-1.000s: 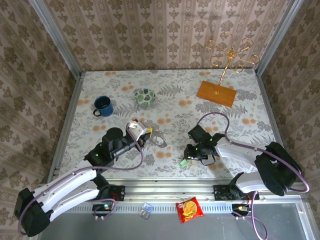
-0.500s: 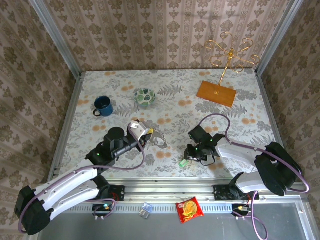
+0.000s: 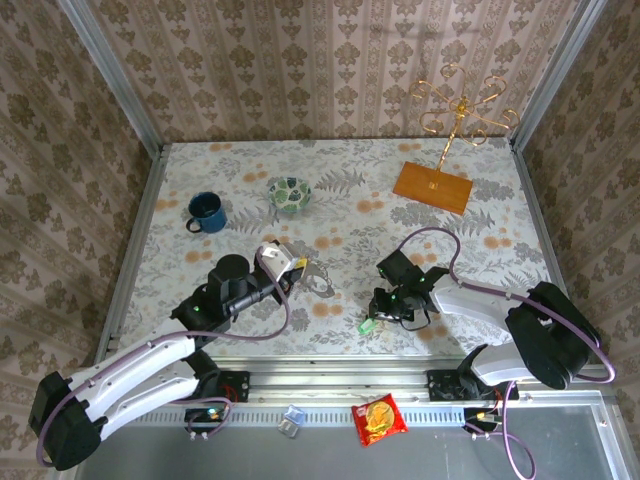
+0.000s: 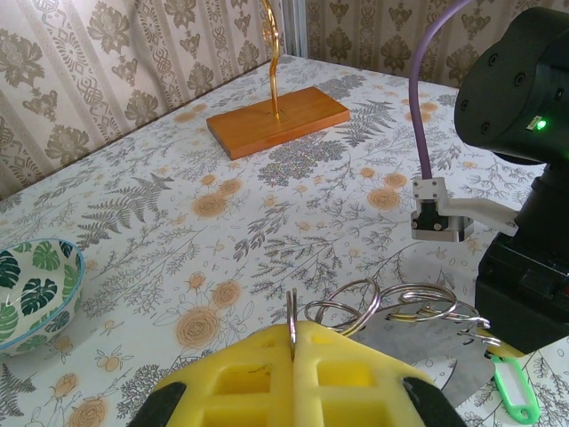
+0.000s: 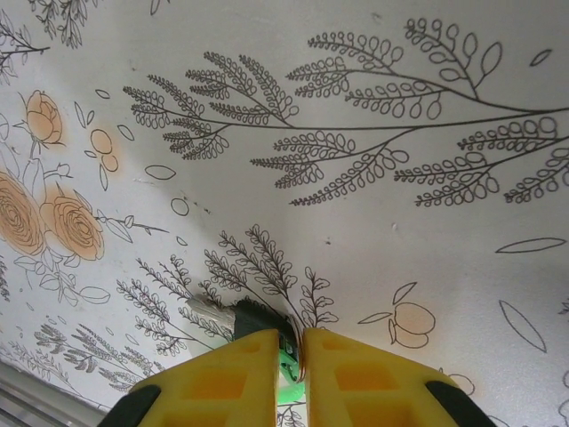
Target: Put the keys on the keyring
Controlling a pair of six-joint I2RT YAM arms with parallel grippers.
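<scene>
Left gripper (image 3: 296,268): centre-left of the top view, yellow pads pressed together on the keyring's thin wire
Left gripper, wrist view (image 4: 292,336): bottom centre of the frame, with the wire standing upright in the seam between the pads
Keyring (image 3: 318,281): centre of the top view, just right of the left gripper
Keyring, left wrist view (image 4: 291,307): lower centre, its loops spreading to the right ahead of the pads, over a flat grey metal piece (image 4: 418,349)
Right gripper (image 3: 376,317): lower centre-right of the top view, tip pointing down at the table (image 3: 340,215)
Right gripper, wrist view (image 5: 300,356): bottom centre, pads a narrow slit apart and closing on the green key
Green key (image 3: 367,326): at the right gripper's tip in the top view; in the slit at the bottom edge (image 5: 286,381); lower right corner of the left wrist view (image 4: 516,398)
Dark piece (image 5: 256,316): just ahead of the right pads, with a grey blade at its left; cannot tell if it is the other key
Bowl (image 3: 289,193): upper centre-left, well apart from both grippers
Mug (image 3: 205,212): left of the bowl
Stand (image 3: 433,185): upper right, on an orange base
</scene>
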